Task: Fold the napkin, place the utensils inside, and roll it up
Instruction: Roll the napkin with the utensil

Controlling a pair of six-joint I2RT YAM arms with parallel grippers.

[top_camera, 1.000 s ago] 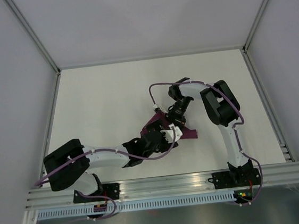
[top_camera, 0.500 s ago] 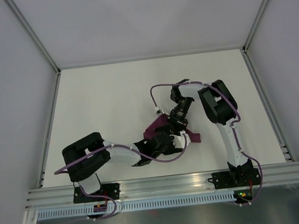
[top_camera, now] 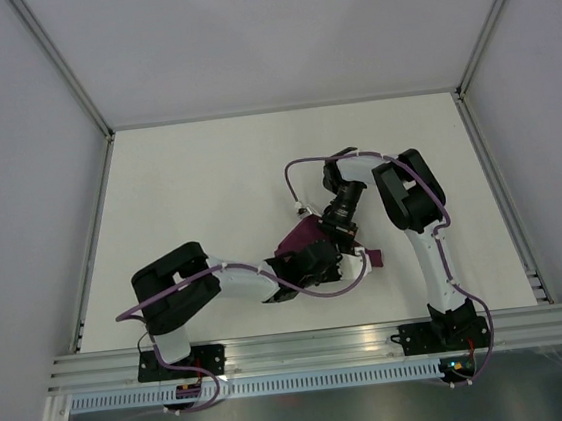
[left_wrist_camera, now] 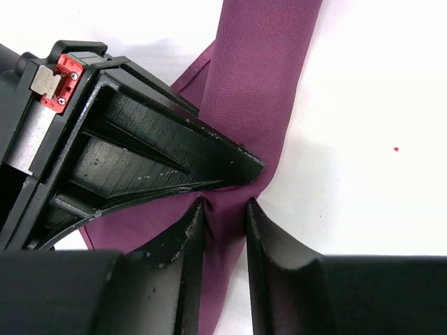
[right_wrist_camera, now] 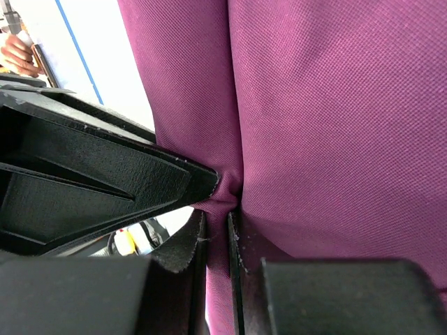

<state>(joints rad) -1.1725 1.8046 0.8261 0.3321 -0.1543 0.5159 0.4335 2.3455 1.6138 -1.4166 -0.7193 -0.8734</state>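
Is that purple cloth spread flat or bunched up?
Some of each: the napkin is partly folded, with a broad flat part still showing, and is pinched by the left gripper and right gripper.

I can read no text, label, brand, number or sign in any of my three views.
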